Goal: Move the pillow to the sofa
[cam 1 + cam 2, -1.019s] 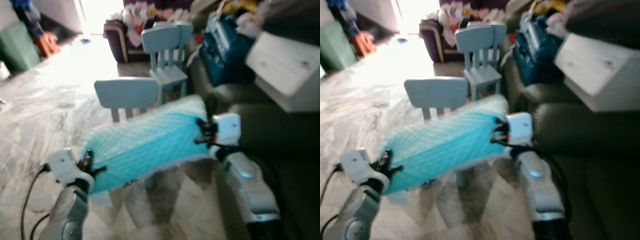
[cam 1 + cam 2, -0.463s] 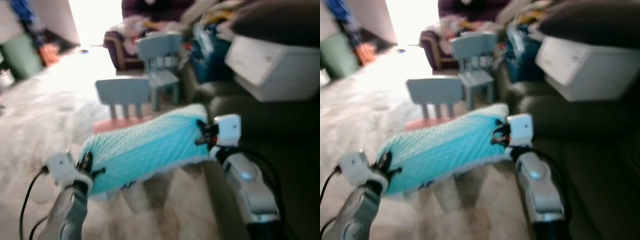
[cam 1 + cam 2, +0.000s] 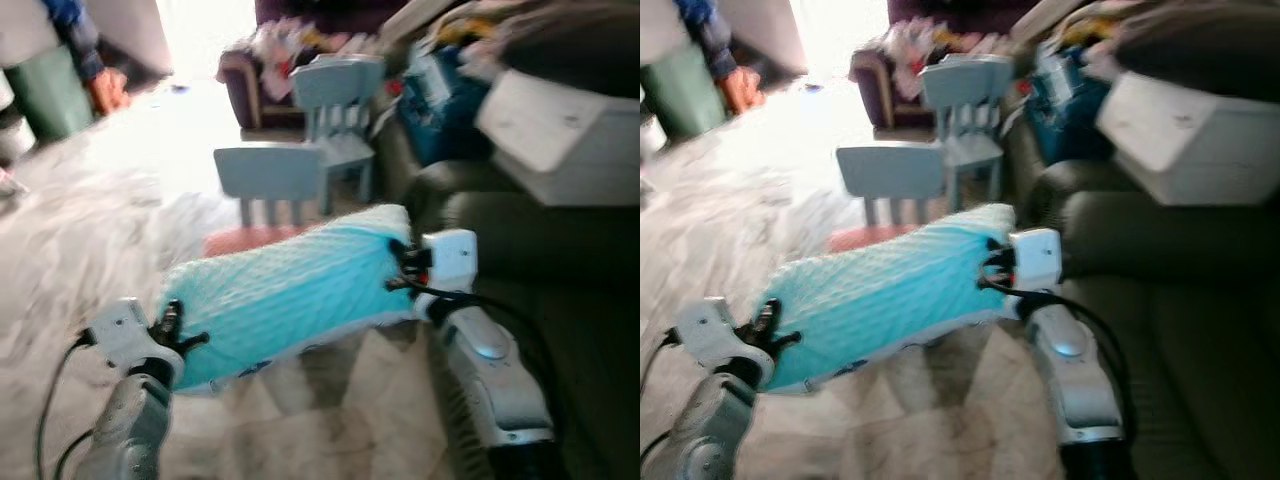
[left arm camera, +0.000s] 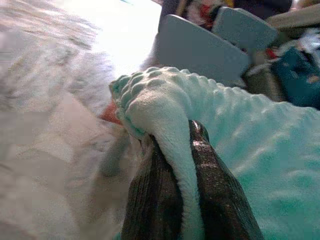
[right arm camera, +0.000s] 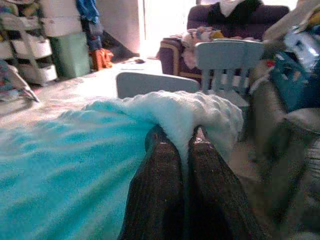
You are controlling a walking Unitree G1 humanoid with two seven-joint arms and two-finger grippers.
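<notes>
A turquoise pillow (image 3: 285, 295) is held off the marble floor (image 3: 90, 220) between both arms, with the dark green sofa (image 3: 560, 260) just to its right. The left pincer (image 4: 176, 200) is clamped on the pillow's near-left corner, a fold of the fabric being pinched between its fingers (image 4: 152, 200), while the right pincer (image 5: 185, 175) is clamped on the far-right corner next to the sofa's arm. Three pale blue children's chairs (image 3: 270, 180) are seen behind the pillow, and a white box (image 3: 560, 135) is resting on the sofa.
</notes>
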